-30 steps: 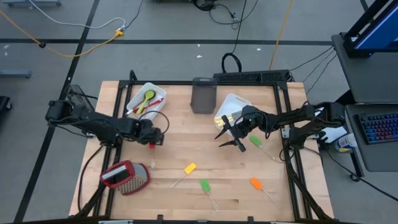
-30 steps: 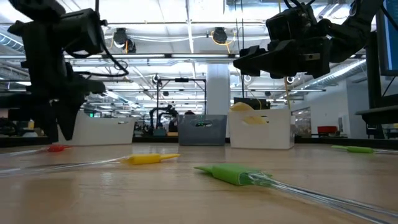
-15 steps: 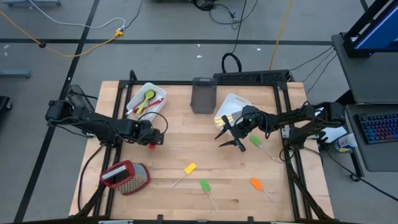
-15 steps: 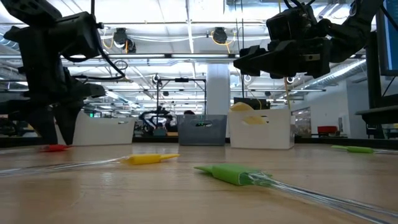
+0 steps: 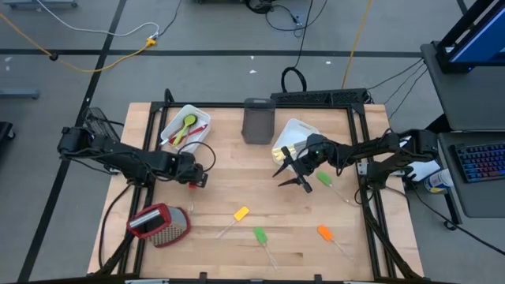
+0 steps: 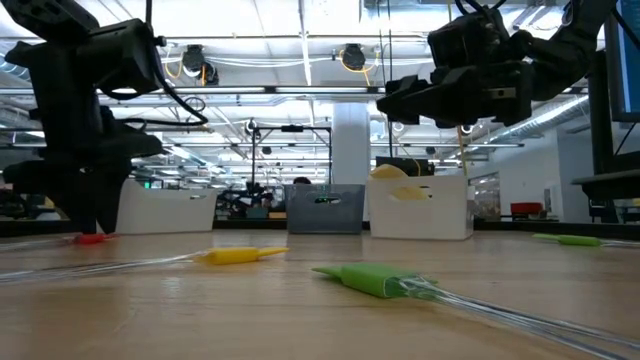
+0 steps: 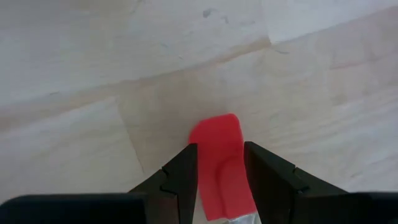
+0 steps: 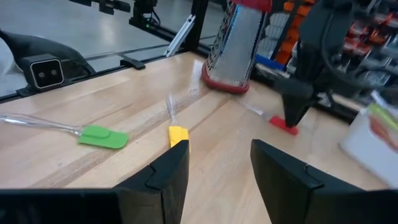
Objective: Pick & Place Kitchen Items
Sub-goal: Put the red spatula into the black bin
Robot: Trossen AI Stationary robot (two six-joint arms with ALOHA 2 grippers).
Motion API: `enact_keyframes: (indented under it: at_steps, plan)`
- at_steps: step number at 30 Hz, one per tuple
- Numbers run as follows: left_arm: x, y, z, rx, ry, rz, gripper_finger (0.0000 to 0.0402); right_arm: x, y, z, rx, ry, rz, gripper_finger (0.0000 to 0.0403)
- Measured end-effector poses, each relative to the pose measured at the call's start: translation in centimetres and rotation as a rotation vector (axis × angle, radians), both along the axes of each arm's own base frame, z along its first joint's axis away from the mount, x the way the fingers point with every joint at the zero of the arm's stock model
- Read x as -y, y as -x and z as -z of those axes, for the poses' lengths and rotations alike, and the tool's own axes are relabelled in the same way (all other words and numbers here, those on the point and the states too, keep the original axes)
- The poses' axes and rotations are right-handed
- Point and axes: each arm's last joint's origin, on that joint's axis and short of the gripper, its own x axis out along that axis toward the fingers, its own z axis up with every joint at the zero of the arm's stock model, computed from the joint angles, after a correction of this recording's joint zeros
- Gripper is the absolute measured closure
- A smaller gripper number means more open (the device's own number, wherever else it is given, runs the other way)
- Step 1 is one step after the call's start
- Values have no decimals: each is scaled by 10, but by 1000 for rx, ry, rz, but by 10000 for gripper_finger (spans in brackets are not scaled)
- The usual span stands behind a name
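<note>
Left tool, fingers apart, straddles the flat red spatula; closing may pinch only its edge, probably slipping

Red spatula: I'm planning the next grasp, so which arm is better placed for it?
Left. The left gripper already has the red spatula between its open fingers; the right gripper hangs across the table.

Past the right pincer, its fingers apart, the pale wooden worktop holds a flat green spatula, a yellow spatula, a red spatula and an upright metal grater.
</note>
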Motion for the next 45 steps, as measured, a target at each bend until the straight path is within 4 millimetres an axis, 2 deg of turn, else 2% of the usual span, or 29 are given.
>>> enact_keyframes:
  at_steps: [4, 8, 15, 21, 28, 39, 45]
  plan:
    - [1, 1, 0, -10, 21, 28, 261, 0, 2, 6, -91, -56, 17, 238]
    - [1, 2, 1, -31, 45, 32, 228, -1, 3, 11, -143, -52, 15, 238]
    - [2, 3, 1, -37, 95, -2, 156, -1, 4, 12, -120, 11, -5, 238]
    - [2, 2, 1, -17, 106, -66, 136, -1, 4, 12, -97, 52, -17, 238]
    - [0, 1, 1, -13, 41, -101, 171, -1, 4, 12, -88, 67, -21, 238]
    - [7, -3, 16, -102, 11, -73, 239, -1, 5, 15, -119, 58, -25, 238]
    - [7, -2, 16, -102, -9, -85, 309, -1, 6, 16, -133, 54, -25, 238]
